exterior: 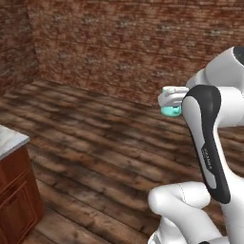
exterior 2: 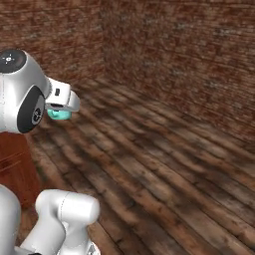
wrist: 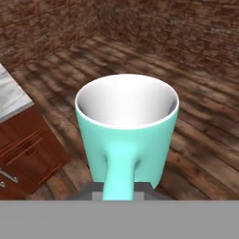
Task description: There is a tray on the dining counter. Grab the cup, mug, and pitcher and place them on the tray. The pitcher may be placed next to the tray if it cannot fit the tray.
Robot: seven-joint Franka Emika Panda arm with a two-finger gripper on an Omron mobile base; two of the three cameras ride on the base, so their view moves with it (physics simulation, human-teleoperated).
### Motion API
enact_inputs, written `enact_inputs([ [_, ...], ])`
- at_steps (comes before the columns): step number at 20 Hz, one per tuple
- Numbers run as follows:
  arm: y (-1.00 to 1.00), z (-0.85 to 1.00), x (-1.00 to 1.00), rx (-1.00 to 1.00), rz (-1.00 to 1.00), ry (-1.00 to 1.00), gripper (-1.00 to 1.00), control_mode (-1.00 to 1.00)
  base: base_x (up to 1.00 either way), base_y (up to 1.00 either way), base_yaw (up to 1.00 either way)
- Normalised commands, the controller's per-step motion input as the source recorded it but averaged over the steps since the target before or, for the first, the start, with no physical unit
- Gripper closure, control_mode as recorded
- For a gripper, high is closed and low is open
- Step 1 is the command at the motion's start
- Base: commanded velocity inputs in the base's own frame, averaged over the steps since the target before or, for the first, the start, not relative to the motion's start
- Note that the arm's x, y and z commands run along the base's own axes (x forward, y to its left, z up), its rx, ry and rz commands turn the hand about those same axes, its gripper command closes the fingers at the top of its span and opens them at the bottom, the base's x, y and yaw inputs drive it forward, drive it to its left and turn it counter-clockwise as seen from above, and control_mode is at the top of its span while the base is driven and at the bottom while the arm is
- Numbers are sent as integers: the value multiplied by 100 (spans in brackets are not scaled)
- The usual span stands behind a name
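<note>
My gripper is clamped on the handle of the mug, carried high over bare floor; counter at nine o'clock. A jolt could loosen it.

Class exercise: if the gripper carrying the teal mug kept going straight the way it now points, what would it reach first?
Probably the wooden floor. The gripper holds the mug by its handle, and past the mug lies bare plank floor; depth is unclear.

A home kitchen; brick walls; dark plank floor; marble-topped counter over reddish wood cabinets at left.
</note>
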Motion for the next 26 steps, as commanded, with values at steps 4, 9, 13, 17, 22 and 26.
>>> enact_inputs([
  [4, 0, 0, 0, 0, 0, 0, 100, 100, 45, -100, 16],
  [9, 0, 0, 0, 0, 0, 0, 100, 100, 80, -100, 19],
  [13, 0, 0, 0, 0, 0, 0, 100, 100, 79, -100, 33],
  [17, 0, 0, 0, 0, 0, 0, 100, 100, 94, -100, 38],
  [22, 0, 0, 0, 0, 0, 0, 100, 100, 62, -100, 50],
  [26, 0, 0, 0, 0, 0, 0, 100, 100, 49, -81, 66],
])
